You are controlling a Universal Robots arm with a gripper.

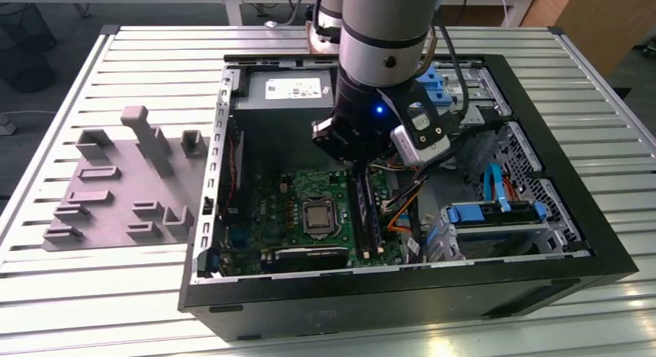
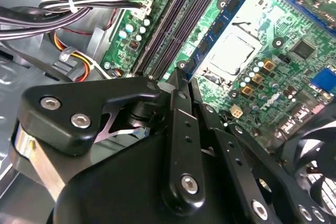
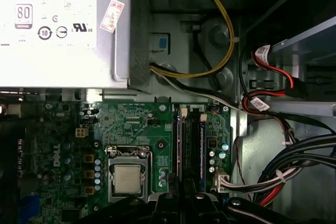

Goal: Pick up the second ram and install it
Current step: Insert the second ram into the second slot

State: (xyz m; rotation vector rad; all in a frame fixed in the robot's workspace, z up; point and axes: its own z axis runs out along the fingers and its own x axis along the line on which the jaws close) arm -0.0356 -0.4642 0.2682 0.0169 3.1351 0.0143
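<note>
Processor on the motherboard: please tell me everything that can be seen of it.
The processor is a flat, square chip with a dull silver lid that looks like metal. It lies level in its socket, with a shiny metal frame around its edges, on the green motherboard inside the open computer case. Its top is uncovered. The long memory slots run beside it, apart from it. Only the socket and the frame appear to touch it.

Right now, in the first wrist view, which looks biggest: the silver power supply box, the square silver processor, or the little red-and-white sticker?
1. Power supply box, by far the largest.
2. Processor.
3. Sticker, smallest.
The box may sit nearer the camera, which enlarges it.
</note>
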